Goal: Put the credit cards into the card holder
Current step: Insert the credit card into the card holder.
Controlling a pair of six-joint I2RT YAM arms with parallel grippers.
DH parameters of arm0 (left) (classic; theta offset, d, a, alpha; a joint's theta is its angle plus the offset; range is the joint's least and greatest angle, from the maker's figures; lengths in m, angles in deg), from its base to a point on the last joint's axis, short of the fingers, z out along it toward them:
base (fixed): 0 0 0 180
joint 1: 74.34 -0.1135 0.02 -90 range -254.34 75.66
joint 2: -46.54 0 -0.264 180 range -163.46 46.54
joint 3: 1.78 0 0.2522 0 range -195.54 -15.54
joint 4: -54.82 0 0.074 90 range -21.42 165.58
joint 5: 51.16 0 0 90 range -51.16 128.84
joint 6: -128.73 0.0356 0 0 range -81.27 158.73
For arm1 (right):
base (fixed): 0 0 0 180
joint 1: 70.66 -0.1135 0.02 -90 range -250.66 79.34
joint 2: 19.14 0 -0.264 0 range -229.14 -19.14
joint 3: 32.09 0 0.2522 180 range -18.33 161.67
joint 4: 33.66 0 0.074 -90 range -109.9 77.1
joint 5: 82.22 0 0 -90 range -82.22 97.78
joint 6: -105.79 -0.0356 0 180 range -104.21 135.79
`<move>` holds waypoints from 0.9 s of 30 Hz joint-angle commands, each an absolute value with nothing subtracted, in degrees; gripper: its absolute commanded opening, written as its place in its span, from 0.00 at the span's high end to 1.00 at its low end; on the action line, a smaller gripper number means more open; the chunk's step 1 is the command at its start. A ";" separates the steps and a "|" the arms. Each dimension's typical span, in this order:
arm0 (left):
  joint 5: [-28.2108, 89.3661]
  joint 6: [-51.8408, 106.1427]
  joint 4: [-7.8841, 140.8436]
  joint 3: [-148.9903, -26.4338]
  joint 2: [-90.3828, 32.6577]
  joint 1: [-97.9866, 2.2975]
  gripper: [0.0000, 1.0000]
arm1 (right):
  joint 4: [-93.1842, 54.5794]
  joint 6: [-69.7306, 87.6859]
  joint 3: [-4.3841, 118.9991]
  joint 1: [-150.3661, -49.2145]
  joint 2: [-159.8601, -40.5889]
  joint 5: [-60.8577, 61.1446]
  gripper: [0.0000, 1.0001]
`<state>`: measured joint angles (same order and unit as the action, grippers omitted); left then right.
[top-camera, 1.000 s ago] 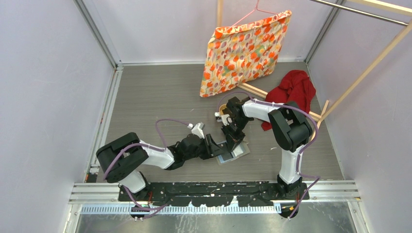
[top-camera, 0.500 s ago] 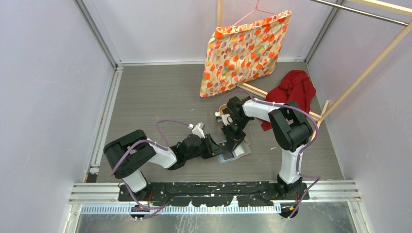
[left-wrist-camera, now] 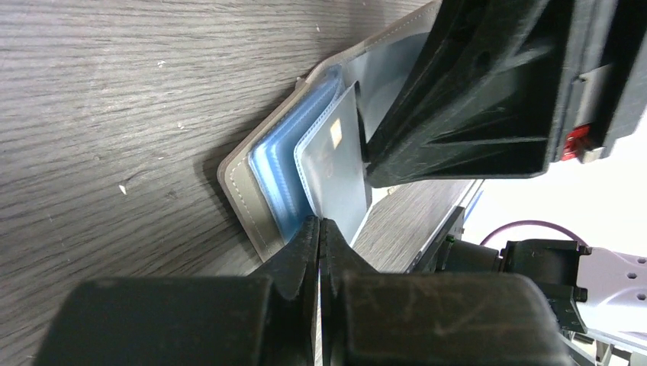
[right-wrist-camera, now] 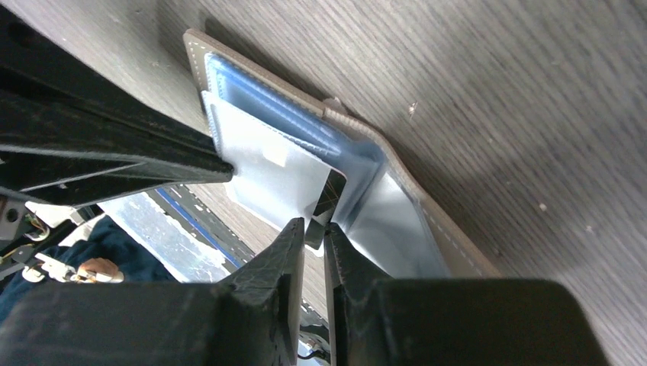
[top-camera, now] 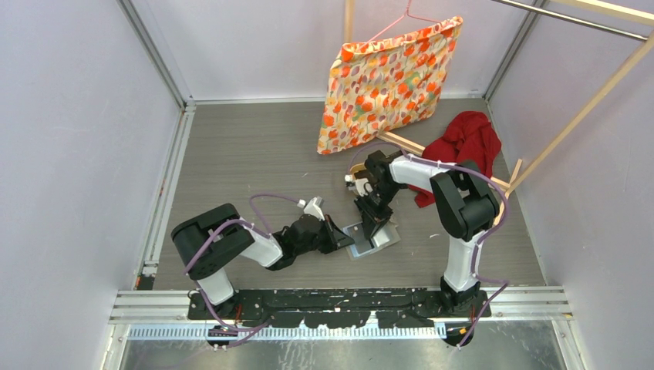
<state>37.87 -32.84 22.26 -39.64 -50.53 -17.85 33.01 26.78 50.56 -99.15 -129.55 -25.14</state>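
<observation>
The grey-olive card holder (top-camera: 383, 242) lies open on the table, its blue-white pockets facing up (left-wrist-camera: 278, 179) (right-wrist-camera: 252, 95). My left gripper (top-camera: 343, 236) (left-wrist-camera: 319, 223) is shut on the edge of a pale pocket leaf (left-wrist-camera: 339, 179) (right-wrist-camera: 263, 171) and holds it lifted. A gold chip shows on that leaf. My right gripper (top-camera: 375, 225) (right-wrist-camera: 314, 226) comes down from above, slightly open at a thin black card (right-wrist-camera: 330, 200). The card's end sits at the pocket mouth by the fold. Other cards are hidden.
A tan wooden tray (top-camera: 356, 182) sits just behind the right gripper. A floral cloth (top-camera: 389, 81) hangs on a hanger at the back. A red cloth (top-camera: 466, 142) lies on wooden rails (top-camera: 416, 146) at the right.
The left arm's elbow has swung right and forward while its gripper stays at the holder. The right gripper has shifted slightly right over the holder.
</observation>
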 commanded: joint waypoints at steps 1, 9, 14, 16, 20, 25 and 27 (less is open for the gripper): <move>38.40 -32.68 21.73 -40.07 -48.67 -18.09 1.00 | 33.76 29.01 52.44 -98.18 -123.60 -30.58 0.76; 38.40 -31.57 29.46 -38.22 -42.09 -18.18 1.00 | 35.76 33.29 51.73 -97.21 -118.82 -35.24 0.66; 40.11 -30.96 32.05 -38.46 -39.43 -18.36 1.00 | 33.28 30.37 50.99 -97.23 -120.21 -31.66 0.68; 39.82 -30.63 33.36 -39.14 -38.64 -18.36 1.00 | 32.21 28.86 50.85 -97.39 -121.09 -29.96 0.72; 39.61 -29.96 35.87 -40.58 -37.48 -18.39 1.00 | 30.78 26.84 50.57 -98.75 -123.20 -24.89 0.79; 39.36 -29.79 36.28 -41.40 -37.62 -18.36 0.98 | 30.14 25.78 50.84 -100.38 -125.94 -20.91 0.83; 39.13 -29.90 35.65 -41.67 -38.09 -18.36 0.95 | 29.71 25.32 50.84 -100.93 -126.54 -19.41 0.83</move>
<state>38.83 -31.11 36.01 -39.75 -38.91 -18.16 31.11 27.10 50.51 -99.57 -125.95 -23.83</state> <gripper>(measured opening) 0.025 0.176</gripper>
